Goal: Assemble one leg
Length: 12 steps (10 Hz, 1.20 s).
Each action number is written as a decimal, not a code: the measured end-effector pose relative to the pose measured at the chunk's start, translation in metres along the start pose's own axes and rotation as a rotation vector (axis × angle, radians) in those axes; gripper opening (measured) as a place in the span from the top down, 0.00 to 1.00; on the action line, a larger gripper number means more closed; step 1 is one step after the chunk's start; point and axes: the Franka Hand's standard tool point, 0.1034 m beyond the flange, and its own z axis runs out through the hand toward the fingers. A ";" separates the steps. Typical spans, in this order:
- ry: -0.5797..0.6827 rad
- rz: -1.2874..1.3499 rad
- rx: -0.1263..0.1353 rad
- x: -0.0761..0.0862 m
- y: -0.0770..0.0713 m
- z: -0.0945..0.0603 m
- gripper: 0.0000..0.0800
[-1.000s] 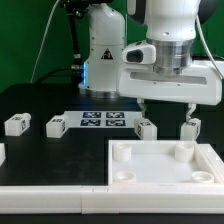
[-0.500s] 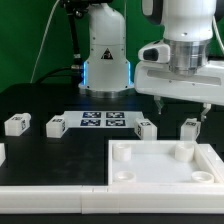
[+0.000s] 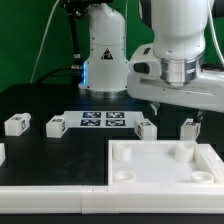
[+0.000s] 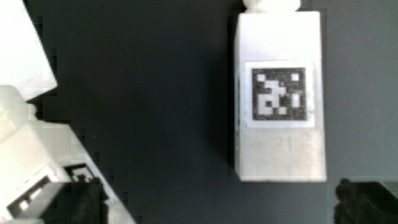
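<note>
On the black table (image 3: 40, 100), four small chunky white plastic legs, each bearing a square black-and-white tag, stand apart in a loose row: the first leg (image 3: 15, 124) and the second leg (image 3: 57, 125) toward the exterior view's left, the third leg (image 3: 146, 128) and the fourth leg (image 3: 190, 127) toward its right. Between the second and third lies the thin flat white marker board (image 3: 103, 121). Nearer the camera sits the wide white square tray (image 3: 150, 168) with a raised rim and round corner sockets. The white robot arm's hand (image 3: 177, 112) hangs above the third and fourth legs, touching neither, its two dark fingers spread wide with nothing between them. From the wrist view one leg (image 4: 281, 100) lies lengthwise on the table, tag facing up, clear of the spread fingertips (image 4: 365, 195); which of the two it is I cannot tell
</note>
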 end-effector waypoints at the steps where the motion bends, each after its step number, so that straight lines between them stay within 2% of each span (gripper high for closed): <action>1: -0.130 0.004 -0.005 -0.001 0.000 0.001 0.19; 2: -0.192 0.009 -0.011 0.004 -0.004 -0.001 0.19; 4: -0.340 0.017 -0.033 -0.002 -0.005 -0.001 0.19; 5: -0.374 0.017 -0.037 0.000 -0.007 0.000 0.19; 10: -0.357 -0.003 -0.045 -0.008 -0.021 0.017 0.19; 12: -0.331 -0.019 -0.040 -0.010 -0.025 0.027 0.19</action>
